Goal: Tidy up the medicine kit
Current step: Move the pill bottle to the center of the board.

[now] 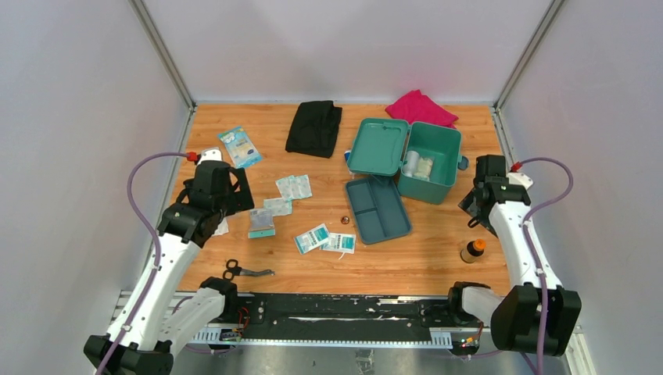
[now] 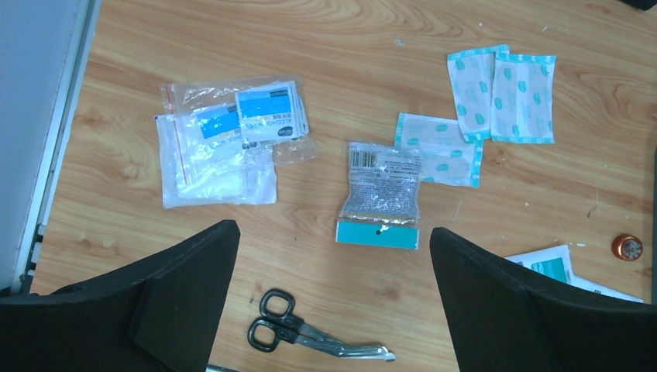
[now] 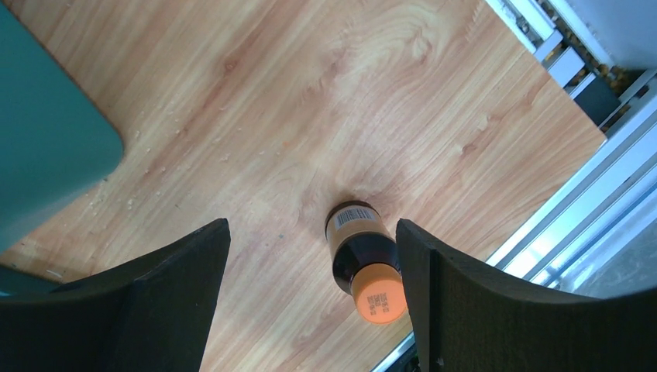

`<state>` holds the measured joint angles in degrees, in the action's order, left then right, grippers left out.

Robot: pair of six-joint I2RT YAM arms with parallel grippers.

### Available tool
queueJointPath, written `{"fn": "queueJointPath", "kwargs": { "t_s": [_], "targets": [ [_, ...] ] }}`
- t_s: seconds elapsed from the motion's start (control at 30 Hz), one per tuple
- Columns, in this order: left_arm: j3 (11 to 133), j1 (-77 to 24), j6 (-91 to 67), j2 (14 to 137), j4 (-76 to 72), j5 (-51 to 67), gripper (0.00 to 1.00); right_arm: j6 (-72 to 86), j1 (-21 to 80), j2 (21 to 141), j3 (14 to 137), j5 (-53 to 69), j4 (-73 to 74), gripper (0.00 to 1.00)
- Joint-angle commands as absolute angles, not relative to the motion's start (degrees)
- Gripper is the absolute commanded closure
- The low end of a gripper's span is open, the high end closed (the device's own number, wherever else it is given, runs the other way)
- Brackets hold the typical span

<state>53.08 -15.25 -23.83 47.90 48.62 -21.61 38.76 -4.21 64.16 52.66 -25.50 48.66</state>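
Observation:
The teal medicine kit (image 1: 432, 162) stands at the back right with its lid (image 1: 378, 146) swung open; rolls lie inside. Its three-compartment tray (image 1: 378, 209) lies flat on the table in front of it. My right gripper (image 1: 478, 205) (image 3: 314, 260) is open beside the kit's right side. Below it stands a brown bottle with an orange cap (image 3: 364, 260) (image 1: 472, 250), close to the right finger. My left gripper (image 1: 223, 191) (image 2: 333, 260) hangs open over the left side, above a foil packet with a teal strip (image 2: 381, 194) (image 1: 262, 223), holding nothing.
Plaster packs (image 2: 503, 93) (image 1: 294, 187), clear zip bags (image 2: 221, 147), black scissors (image 2: 310, 335) (image 1: 246, 271), white sachets (image 1: 324, 238) and a small orange cap (image 2: 627, 247) lie on the wood. A blue packet (image 1: 239, 146), black cloth (image 1: 314, 127) and pink cloth (image 1: 421, 108) sit at the back.

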Motion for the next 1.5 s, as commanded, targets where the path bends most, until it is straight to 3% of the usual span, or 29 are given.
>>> {"fn": "queueJointPath", "kwargs": {
  "t_s": [0.0, 0.63, 1.07, 1.47],
  "targets": [
    [52.3, -15.6, -23.8, 48.3, 48.8, -21.0, 0.0, 39.8, -6.9, 62.2, 48.4, -20.9, 46.4, 0.17],
    [52.0, -16.2, -24.3, 49.9, 48.7, -20.1, 0.0, 40.1, -7.6, 59.6, 41.0, -19.4, 45.5, 0.21],
    [51.9, -16.6, -24.1, 49.8, 48.5, -19.6, 0.0, 39.3, -7.6, 53.2, 42.6, -18.3, 52.5, 0.15],
    [51.8, -16.9, -24.1, 49.3, 48.2, -19.4, 0.0, 41.0, -7.6, 54.2, 39.2, -14.3, 50.8, 0.21]
  ]
}}
